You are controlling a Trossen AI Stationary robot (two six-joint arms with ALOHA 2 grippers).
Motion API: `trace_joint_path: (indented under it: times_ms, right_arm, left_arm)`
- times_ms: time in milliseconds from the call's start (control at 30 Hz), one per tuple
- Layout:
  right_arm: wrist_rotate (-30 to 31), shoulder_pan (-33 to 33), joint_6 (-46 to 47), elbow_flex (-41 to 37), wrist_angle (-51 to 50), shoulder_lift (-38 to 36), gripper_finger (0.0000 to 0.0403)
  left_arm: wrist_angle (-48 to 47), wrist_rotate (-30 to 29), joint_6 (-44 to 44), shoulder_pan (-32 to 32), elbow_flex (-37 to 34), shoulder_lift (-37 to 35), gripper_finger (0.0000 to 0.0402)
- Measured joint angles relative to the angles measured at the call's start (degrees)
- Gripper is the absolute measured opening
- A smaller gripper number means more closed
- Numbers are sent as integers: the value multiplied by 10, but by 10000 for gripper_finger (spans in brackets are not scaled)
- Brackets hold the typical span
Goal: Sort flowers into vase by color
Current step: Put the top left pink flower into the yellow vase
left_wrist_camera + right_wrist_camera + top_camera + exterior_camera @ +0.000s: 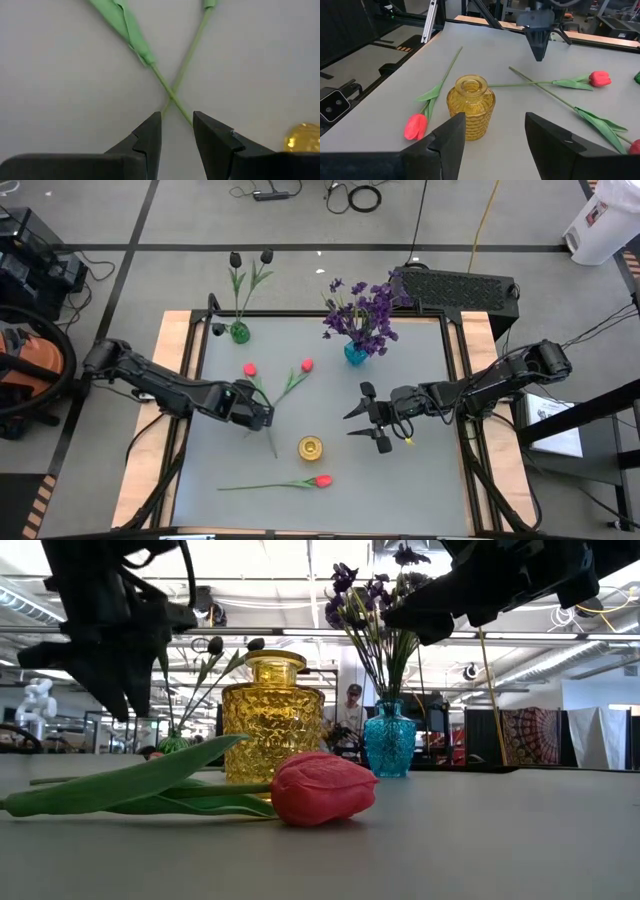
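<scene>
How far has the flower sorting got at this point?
Done: the purple flowers stand in the blue vase, and two dark tulips in the green vase. In hand: the left pincer, open, hovers over two crossed red tulips; neither is gripped. Left: those two and a third red tulip all lie on the table; the yellow vase is empty. The right pincer waits open beside it.

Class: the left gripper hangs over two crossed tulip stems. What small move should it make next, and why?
Probably lower the left gripper and close on one stem. Its fingers are open just above the crossing of the two red tulips, and the yellow vase stands empty nearby.
</scene>
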Motion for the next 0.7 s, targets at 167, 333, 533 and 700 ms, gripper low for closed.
trace_joint_path:
  times_ms: [167,333,533,700]
  right_arm:
    - [0,0,0,0,0,0,196]
    - [0,0,0,0,0,0,196]
    - [0,0,0,0,0,0,196]
    - [0,0,0,0,0,0,196]
  left_arm:
    - [4,-18,-1,13,0,23,118]
    - [16,-41,-1,24,0,46,118]
    - [20,-41,-1,46,0,72,118]
    - [19,-39,-1,58,0,92,118]
